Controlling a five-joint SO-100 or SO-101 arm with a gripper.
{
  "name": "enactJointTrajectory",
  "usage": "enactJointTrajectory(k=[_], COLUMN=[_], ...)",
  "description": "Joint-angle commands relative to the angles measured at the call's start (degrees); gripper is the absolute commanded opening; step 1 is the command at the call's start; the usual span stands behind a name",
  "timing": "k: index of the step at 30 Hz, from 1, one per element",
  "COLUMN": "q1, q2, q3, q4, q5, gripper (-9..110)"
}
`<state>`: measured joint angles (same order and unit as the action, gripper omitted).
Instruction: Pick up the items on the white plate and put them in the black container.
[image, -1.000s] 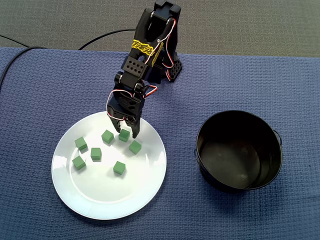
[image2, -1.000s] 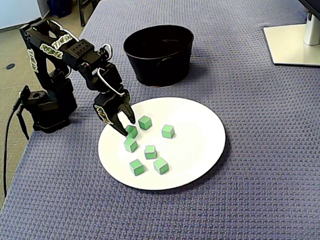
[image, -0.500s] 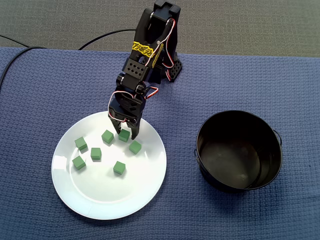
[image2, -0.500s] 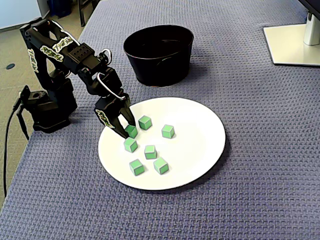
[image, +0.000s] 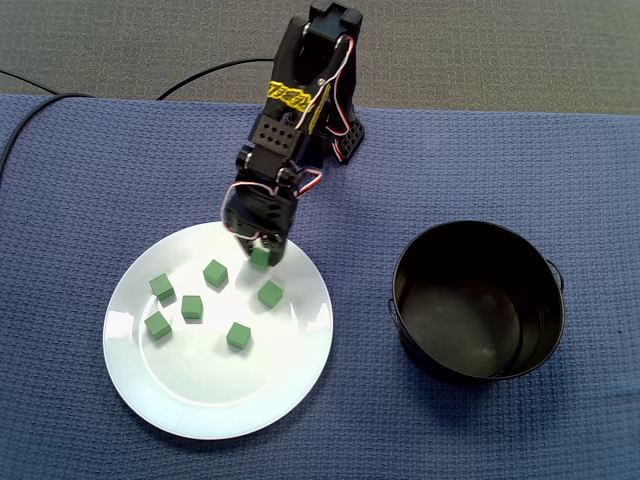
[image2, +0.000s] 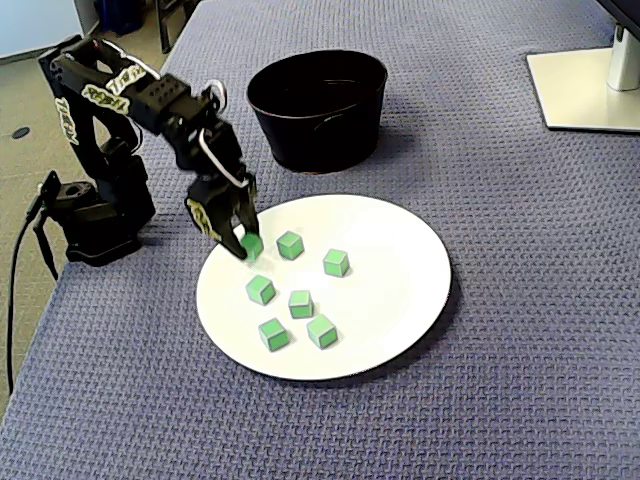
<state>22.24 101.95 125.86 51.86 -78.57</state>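
seven small green cubes show in both fixed views, and none of them is in the black container (image: 470, 315) yet; in a fixed view its inside is bare and dark, so the task is only at its first transfer. the gripper (image: 260, 256) hangs over the edge of the white plate (image: 220, 395) on the side nearest the arm's base, its fingers drawn narrow around the held cube (image: 261, 259), which is pinched between the tips. in a fixed view the held cube (image2: 252, 243) seems to sit a little above the plate surface, though the angle is poor and i cannot say for certain that it is clear of the plate. the other six cubes lie loose on the plate, apart from one another; the closest loose cube (image: 270, 294) lies just beside the gripper, toward the plate's middle, and most of the rest spread to the left in that fixed view. the container stands open side up on the blue woven cloth (image: 80, 200), well apart from the plate and to its right in a fixed view. judging from this, the grasp looks done, while the lift, the carry across to the container and the release are left for this cube, and then the whole cycle for each of the six on the plate.
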Motion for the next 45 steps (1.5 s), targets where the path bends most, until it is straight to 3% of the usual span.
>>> enactJointTrajectory(k=[1, 7, 17, 24, 36, 40, 45], q1=[-4.75, -17.40, -38.67, -46.93, -51.15, -52.56, -52.47], q2=[7.82, 17.67, 13.10, -2.11, -21.09, -22.85, -17.75], q3=[-8.35, -22.94, -52.47, -54.14, -49.04, -48.87, -51.42], q4=[11.60, 18.54, 17.49, 19.16, 14.06, 14.50, 20.30], q5=[7.82, 22.50, 50.19, 55.28, 58.27, 57.83, 57.74], gripper=[0, 0, 0, 0, 0, 20, 31])
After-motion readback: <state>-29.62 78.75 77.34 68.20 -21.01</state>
